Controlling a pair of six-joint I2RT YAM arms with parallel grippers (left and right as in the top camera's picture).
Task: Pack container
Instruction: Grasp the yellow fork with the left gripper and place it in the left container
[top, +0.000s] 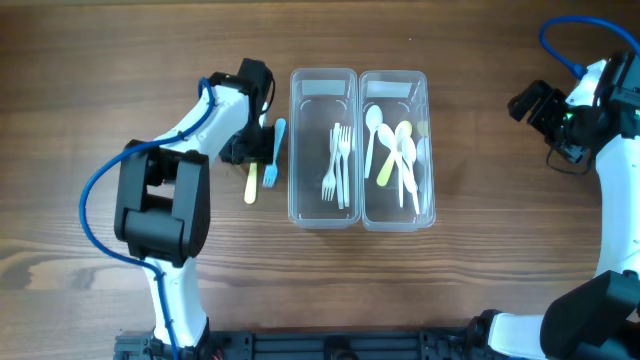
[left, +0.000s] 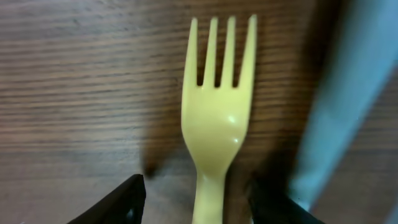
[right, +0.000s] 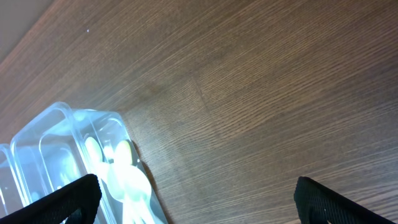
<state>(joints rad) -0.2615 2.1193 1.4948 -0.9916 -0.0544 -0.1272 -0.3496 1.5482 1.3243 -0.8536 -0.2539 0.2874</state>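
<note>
Brown wood-grain table (top: 450, 290) fills every view, with two clear rectangular plastic containers standing side by side and touching at its centre. One clear container (top: 296, 150) holds a bundle of white plastic forks (top: 339, 165), and its neighbour at three o'clock, the second clear container (top: 428, 150), holds several white plastic spoons (top: 408, 165) and a pale yellow plastic spoon (top: 386, 172). At nine o'clock from the containers, a light blue plastic fork (top: 274, 150) lies on the bare wood. Just beside it, a yellow plastic fork (left: 214, 124) also lies flat, its tines pointing toward twelve o'clock in the overhead view. The left gripper (left: 198, 200) is low over this yellow fork, its black fingers spread to either side of the handle with wood showing in the gaps, so nothing is gripped. The right gripper (top: 535, 105) hangs well apart at about two o'clock from the containers, spread wide and holding nothing.
</note>
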